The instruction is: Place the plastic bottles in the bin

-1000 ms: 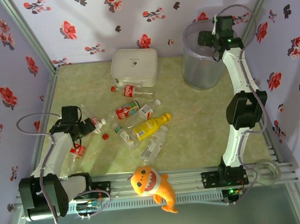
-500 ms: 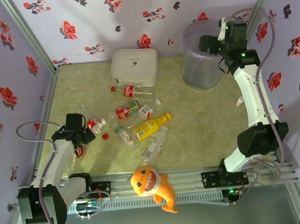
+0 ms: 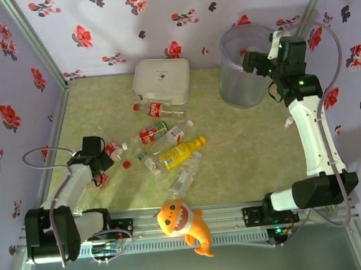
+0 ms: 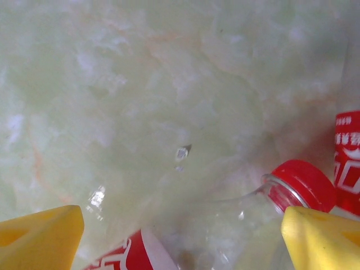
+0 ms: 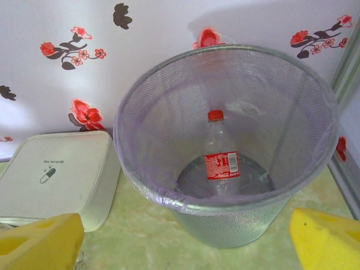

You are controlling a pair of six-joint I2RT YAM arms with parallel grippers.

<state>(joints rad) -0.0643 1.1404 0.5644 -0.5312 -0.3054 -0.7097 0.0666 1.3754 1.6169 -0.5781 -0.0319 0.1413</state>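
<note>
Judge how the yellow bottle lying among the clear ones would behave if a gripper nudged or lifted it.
The yellow bottle lies on its side with a round body, so a sideways nudge would probably roll it. A clear bottle lies close beside it and may get shoved along. Its smooth plastic looks light and possibly slippery to grip.

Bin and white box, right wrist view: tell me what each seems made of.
Bin: fine grey mesh, probably metal, possibly plastic; its wall shows a tight see-through grid below a thick rolled rim. White box: smooth matte moulded plastic, going by its rounded corners and even surface.
</note>
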